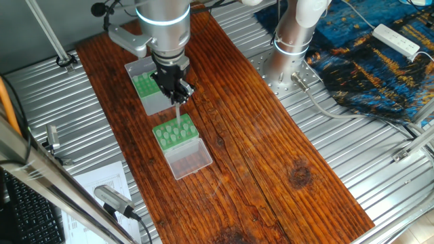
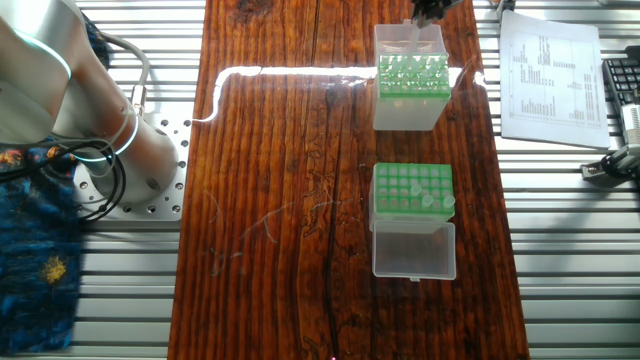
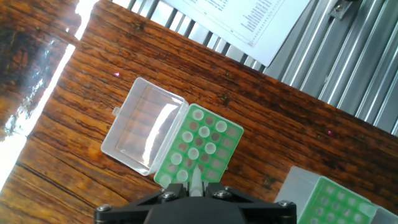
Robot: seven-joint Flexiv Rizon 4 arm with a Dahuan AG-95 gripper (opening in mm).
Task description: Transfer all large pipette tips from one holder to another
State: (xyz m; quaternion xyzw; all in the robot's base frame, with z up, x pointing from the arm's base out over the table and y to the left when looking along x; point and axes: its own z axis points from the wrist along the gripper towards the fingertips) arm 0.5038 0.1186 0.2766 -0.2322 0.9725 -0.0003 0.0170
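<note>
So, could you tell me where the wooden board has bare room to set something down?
The dark wooden board is bare between the arm's silver base and the two green racks. Crowded: the narrow gap between the grey-sided rack and the low lidded rack.

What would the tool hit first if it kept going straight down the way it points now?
Probably the low green rack: the tool holds a pipette tip pointing down over it, so that tip should reach the rack's holes first. Height above it is unclear.
</note>
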